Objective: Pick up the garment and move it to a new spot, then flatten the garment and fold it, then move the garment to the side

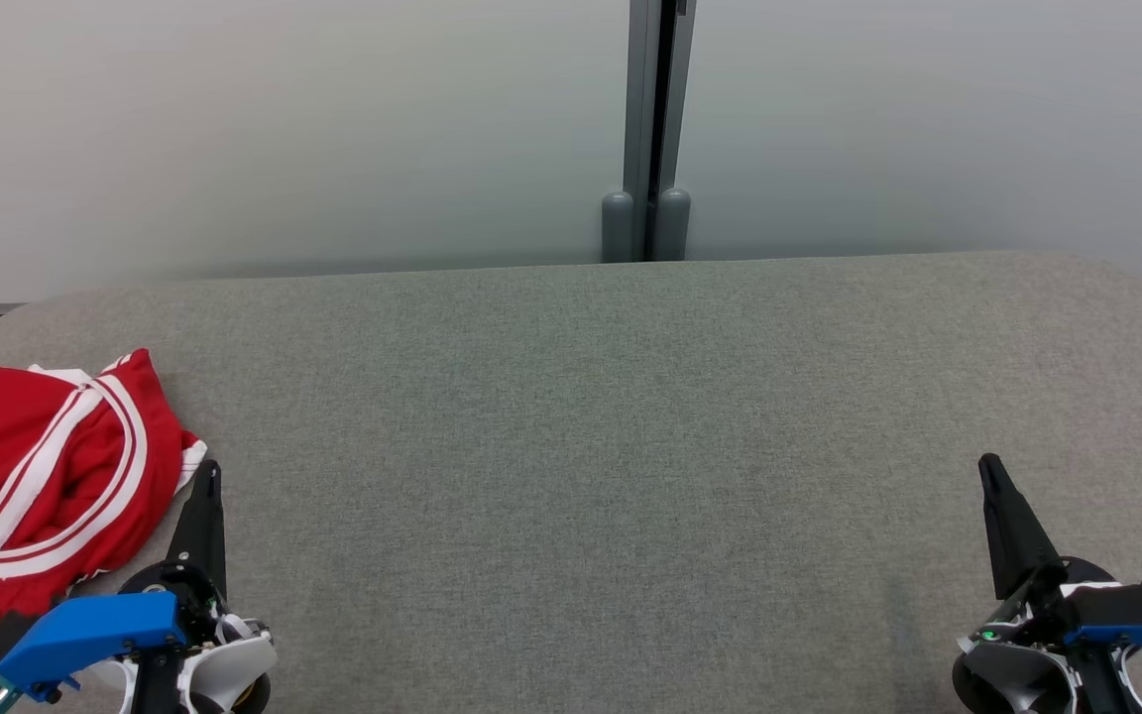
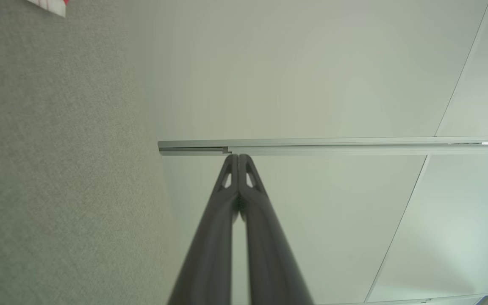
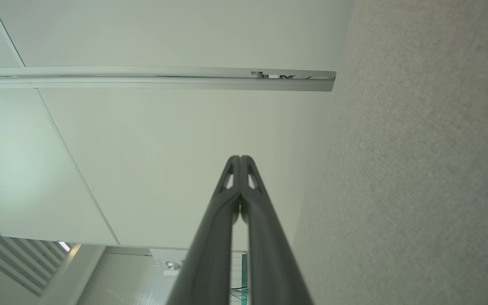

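The garment (image 1: pixel 41 486) is red with white stripe trim and lies crumpled at the left edge of the grey padded table (image 1: pixel 591 446). A small corner of the garment (image 2: pixel 51 5) peeks in at the top left of the left wrist view. My left gripper (image 1: pixel 210 474) stands shut just right of the cloth, its tips near the hem, holding nothing. In its own view the left gripper (image 2: pixel 238 157) has its fingers pressed together. My right gripper (image 1: pixel 989 466) is shut and empty at the lower right, far from the cloth; its tips (image 3: pixel 240 158) meet too.
A pale partition wall (image 1: pixel 284 129) runs behind the table, split by a grey vertical post (image 1: pixel 658 129) with two rounded feet. The table's far corners are rounded. A wide bare stretch of fabric surface lies between the two grippers.
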### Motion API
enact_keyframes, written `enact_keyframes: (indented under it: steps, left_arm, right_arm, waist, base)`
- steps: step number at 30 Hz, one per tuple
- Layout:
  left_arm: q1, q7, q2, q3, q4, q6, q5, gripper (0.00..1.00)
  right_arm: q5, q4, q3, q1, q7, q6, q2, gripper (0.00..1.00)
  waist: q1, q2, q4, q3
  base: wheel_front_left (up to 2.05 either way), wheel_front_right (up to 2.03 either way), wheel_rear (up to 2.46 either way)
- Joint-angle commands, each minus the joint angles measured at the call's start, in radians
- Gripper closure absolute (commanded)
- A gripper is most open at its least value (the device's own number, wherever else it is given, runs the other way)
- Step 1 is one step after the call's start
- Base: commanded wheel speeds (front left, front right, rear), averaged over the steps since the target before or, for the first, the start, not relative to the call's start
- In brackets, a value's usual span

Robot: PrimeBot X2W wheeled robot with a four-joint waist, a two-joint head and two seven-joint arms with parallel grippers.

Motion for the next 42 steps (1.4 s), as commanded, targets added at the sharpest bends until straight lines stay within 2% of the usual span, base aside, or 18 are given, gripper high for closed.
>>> enact_keyframes:
  steps: [1,36,37,42]
  left_arm:
    - [-0.010,0.003,-0.002,0.001,-0.001,-0.005,0.004,1.00]
    - [-0.010,0.003,-0.002,0.001,-0.001,-0.005,0.004,1.00]
    - [0.000,0.000,0.000,0.000,0.002,0.000,0.000,0.00]
    - [0.026,-0.011,-0.003,-0.009,0.022,0.001,0.004,0.00]
  right_arm:
    - [0.003,0.001,-0.003,-0.011,0.003,0.001,-0.007,1.00]
    - [0.003,0.001,-0.003,-0.011,0.003,0.001,-0.007,1.00]
    - [0.000,0.001,0.000,0.001,0.000,0.000,0.000,0.00]
    - [-0.002,0.020,0.012,0.022,-0.011,-0.001,0.006,0.00]
  waist:
    - [0.0000,0.0000,0.000,0.000]
    - [0.0000,0.0000,0.000,0.000]
    - [0.0000,0.0000,0.000,0.000]
    - [0.0000,0.0000,0.000,0.000]
  base:
    - [0.00,0.00,0.00]
    - [0.00,0.00,0.00]
    - [0.00,0.00,0.00]
    - [0.00,0.00,0.00]
